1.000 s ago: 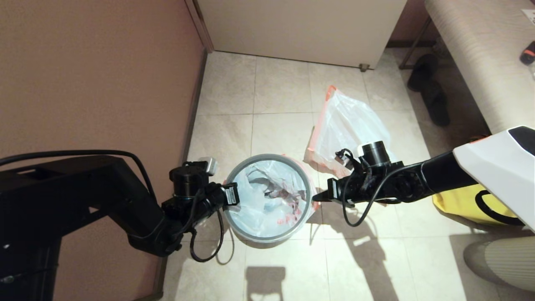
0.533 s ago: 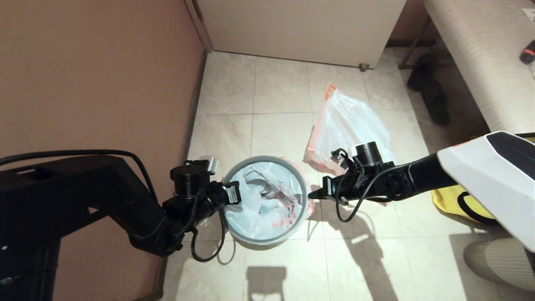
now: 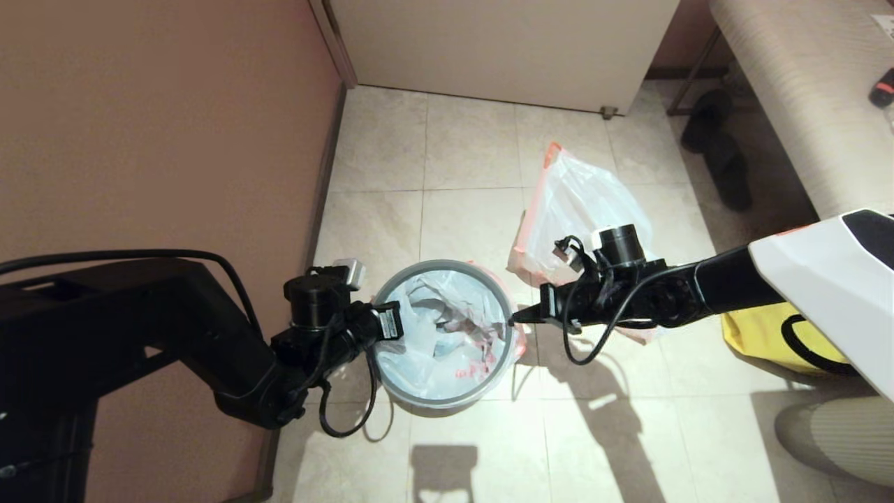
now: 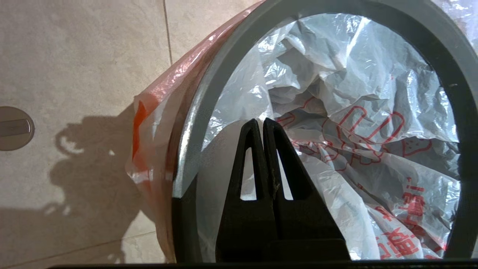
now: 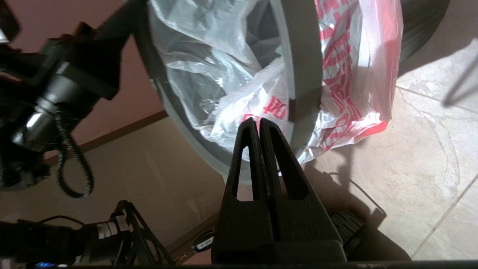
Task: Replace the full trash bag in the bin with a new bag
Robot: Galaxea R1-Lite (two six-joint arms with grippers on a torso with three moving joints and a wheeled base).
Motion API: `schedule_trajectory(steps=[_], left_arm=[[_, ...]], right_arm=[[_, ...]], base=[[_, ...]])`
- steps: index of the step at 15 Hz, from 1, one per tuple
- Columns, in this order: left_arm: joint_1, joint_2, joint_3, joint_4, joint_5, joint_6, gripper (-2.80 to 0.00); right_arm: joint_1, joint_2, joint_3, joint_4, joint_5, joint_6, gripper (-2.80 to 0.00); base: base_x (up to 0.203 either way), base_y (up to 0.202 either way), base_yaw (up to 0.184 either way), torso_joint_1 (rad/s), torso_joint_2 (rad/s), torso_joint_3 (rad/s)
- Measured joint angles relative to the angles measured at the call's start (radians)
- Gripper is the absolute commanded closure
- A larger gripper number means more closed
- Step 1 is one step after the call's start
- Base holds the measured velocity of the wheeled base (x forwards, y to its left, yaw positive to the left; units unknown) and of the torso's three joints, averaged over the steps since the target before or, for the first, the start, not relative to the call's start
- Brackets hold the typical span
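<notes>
The bin (image 3: 447,264) stands on the tiled floor with its grey hoop (image 4: 218,82) round the top. The new bag (image 3: 433,349) lines it, crumpled, with red hand print (image 4: 369,127) showing; its pink hem (image 5: 358,93) hangs outside under the hoop (image 5: 302,56). My left gripper (image 3: 395,328) is shut and empty, just inside the bin's left rim above the bag (image 4: 259,121). My right gripper (image 3: 513,321) is shut and empty, with its tip at the right rim (image 5: 255,121). The full trash bag (image 3: 583,209) lies on the floor behind the right arm.
A brown wall (image 3: 160,140) runs close along the left. A pale door (image 3: 503,49) stands at the back and a bench (image 3: 803,91) at the right, with dark slippers (image 3: 719,147) beside it. A yellow fabric bag (image 3: 775,335) lies under my right arm. A round floor drain (image 4: 13,128) sits near the bin.
My right gripper has moved left, from beside the bin to its right rim. The bin shifted slightly left. The left gripper has stayed at the left rim.
</notes>
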Motion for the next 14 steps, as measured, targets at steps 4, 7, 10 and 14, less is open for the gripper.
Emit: schedule_trajectory(steps=[4, 7, 10, 14], left_arm=[[-0.001, 0.001, 0.000, 0.001, 0.000, 0.000, 0.00], [0.000, 0.020, -0.001, 0.000, 0.000, 0.001, 0.00], [0.005, 0.055, -0.008, -0.002, 0.000, 0.001, 0.00], [0.019, 0.125, -0.023, -0.069, 0.000, 0.004, 0.00]], right_arm=[[0.021, -0.006, 0.005, -0.002, 0.014, -0.006, 0.00], [0.041, 0.039, -0.028, -0.007, 0.011, -0.013, 0.00], [0.048, 0.096, -0.080, -0.005, 0.010, -0.018, 0.00], [0.026, 0.145, -0.123, -0.006, 0.011, -0.018, 0.00]], base=[[0.000, 0.000, 0.000, 0.000, 0.00, 0.000], [0.000, 0.000, 0.000, 0.000, 0.00, 0.000], [0.000, 0.000, 0.000, 0.000, 0.00, 0.000], [0.000, 0.000, 0.000, 0.000, 0.00, 0.000]])
